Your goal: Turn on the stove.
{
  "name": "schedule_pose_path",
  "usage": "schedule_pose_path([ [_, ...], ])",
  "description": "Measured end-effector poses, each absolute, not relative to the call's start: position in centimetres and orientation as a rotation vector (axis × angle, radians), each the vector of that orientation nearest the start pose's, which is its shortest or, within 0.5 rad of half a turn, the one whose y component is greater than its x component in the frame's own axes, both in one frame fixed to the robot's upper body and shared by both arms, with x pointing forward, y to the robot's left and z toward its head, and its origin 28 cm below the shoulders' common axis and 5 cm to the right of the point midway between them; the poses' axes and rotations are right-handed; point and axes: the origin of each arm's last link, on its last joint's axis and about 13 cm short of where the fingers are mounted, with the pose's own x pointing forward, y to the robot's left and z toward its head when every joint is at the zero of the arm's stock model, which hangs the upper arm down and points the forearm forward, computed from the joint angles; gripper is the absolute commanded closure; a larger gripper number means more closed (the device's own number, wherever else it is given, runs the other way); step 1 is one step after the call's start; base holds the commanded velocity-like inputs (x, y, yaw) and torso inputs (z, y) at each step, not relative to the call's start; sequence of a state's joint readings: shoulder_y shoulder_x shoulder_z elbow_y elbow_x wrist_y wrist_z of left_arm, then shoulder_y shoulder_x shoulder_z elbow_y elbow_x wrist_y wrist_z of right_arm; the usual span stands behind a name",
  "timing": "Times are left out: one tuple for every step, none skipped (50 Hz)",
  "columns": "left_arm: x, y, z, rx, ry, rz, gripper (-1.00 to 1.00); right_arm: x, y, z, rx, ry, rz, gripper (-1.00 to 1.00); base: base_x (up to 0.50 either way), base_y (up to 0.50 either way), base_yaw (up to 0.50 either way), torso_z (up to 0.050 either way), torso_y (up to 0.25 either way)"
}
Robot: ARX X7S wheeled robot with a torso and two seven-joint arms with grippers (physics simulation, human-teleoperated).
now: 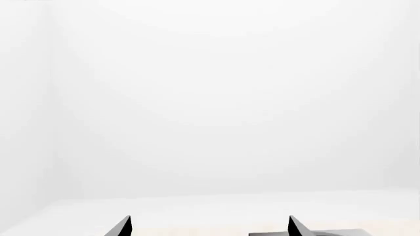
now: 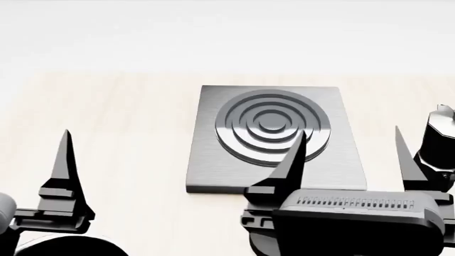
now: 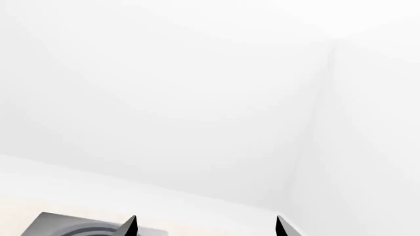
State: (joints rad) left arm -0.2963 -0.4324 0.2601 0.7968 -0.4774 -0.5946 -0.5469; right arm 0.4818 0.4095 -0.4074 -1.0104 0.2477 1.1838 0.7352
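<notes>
The stove (image 2: 213, 160) is a square brushed grey slab with raised concentric rings (image 2: 274, 125), lying on the pale wooden table. Its small black knob shows partly in the head view, under my right gripper. My right gripper (image 2: 350, 131) is open and empty, hovering over the stove's near right part, with one finger (image 2: 291, 160) over the rings' near edge. My left gripper is open and empty at the near left, well left of the stove. Only one of its fingers (image 2: 65, 165) shows in the head view. A strip of the stove shows in the left wrist view (image 1: 328, 232) and the right wrist view (image 3: 66, 225).
A black moka pot (image 2: 437, 141) stands at the right edge, just right of my right gripper. A round dark-rimmed thing (image 2: 71, 246) shows partly at the bottom left, under my left gripper. White walls lie beyond the table's far edge.
</notes>
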Motion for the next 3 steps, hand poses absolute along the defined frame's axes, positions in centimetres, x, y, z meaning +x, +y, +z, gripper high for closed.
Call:
schedule_pose_path([
  [20.26,20.11,17.75,0.023,-0.329,-0.029,-1.0,19.15,-8.67,19.42,-0.36,-0.294,-0.239,-1.0,0.0,0.0,0.0,0.0,0.0],
  [20.24,20.11,17.76,0.023,-0.33,-0.029,-1.0,19.13,-8.66,19.45,-0.36,-0.295,-0.239,-1.0,0.0,0.0,0.0,0.0,0.0],
  [20.22,20.11,17.79,0.023,-0.331,-0.03,-1.0,19.11,-8.65,19.47,-0.36,-0.296,-0.239,-1.0,0.0,0.0,0.0,0.0,0.0],
])
